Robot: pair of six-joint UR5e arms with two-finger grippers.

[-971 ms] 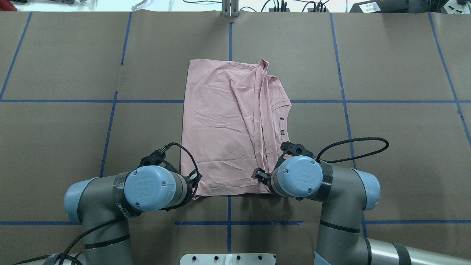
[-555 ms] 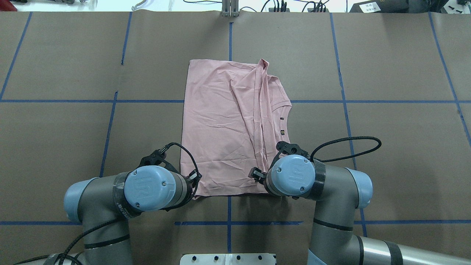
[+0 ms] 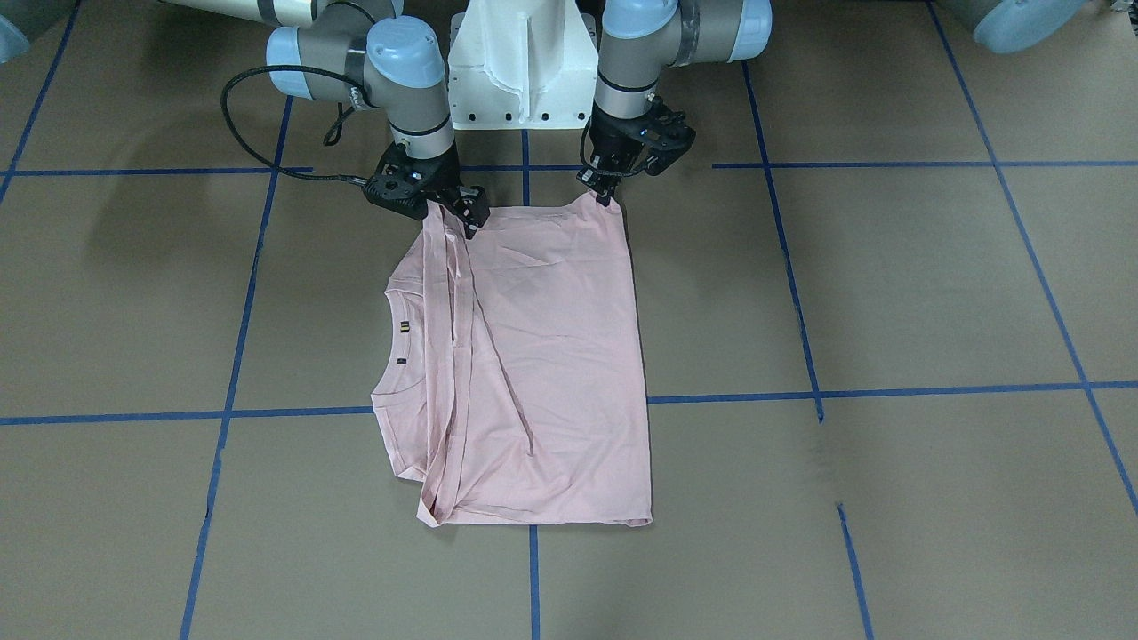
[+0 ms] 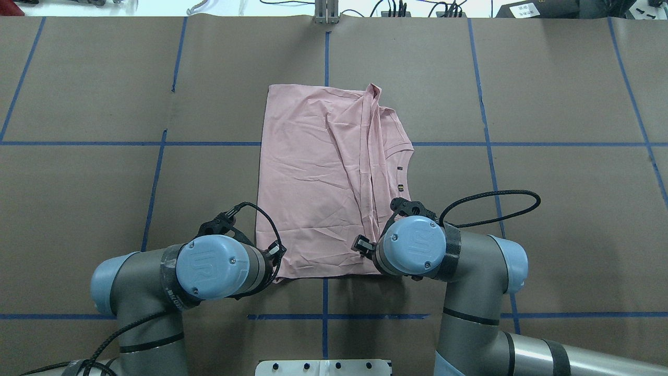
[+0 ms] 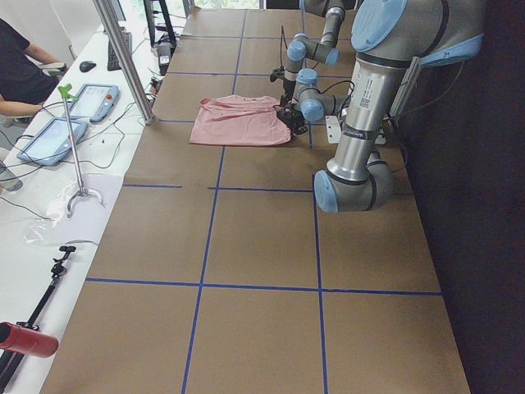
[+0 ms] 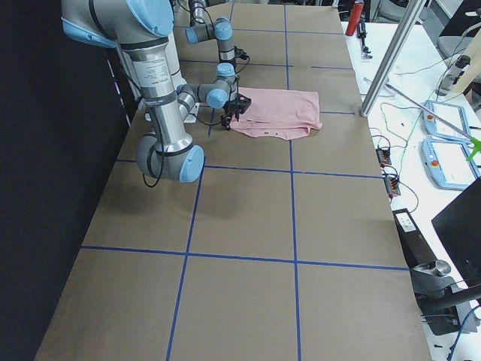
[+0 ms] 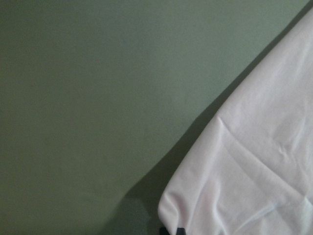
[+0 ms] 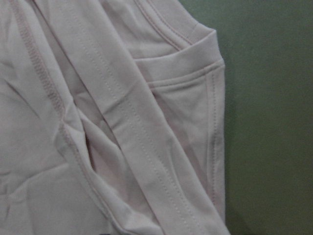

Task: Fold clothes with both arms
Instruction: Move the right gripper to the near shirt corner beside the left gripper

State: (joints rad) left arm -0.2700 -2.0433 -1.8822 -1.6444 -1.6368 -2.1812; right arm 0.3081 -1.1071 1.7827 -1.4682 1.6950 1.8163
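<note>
Fabric like this is about as light and floppy as it gets, so we reckon the pale pink T-shirt (image 3: pixel 551 356) has no stiffness to help us. Whatever gets lifted will sag and drag the rest along, and a one-sided pull will skew the stack. It isn't fragile, but it's a bit slidey on the brown desk (image 3: pixel 889 293).

Right now it lies flat in the middle of the desk as a long rectangle. The sides are already turned in, and the collar (image 3: pixel 391 356) pokes out on the robot's right. The sensible places to take hold are the two corners of the short edge nearest the robot, pinching through all the layers so the loose flap on the right side comes along too.

Both arms are at those corners. The left arm (image 4: pixel 209 266) has its wrist pointing nearly straight down, with the left gripper (image 3: pixel 607 191) at the near-left corner. Its jaws look clenched on the cloth, since the corner peaks up into them.

The right arm (image 4: pixel 417 250) mirrors it, and the right gripper (image 3: pixel 468 218) sits on the layered near-right corner. Those jaws are still open, though the wrist view shows only seams and folds.
</note>
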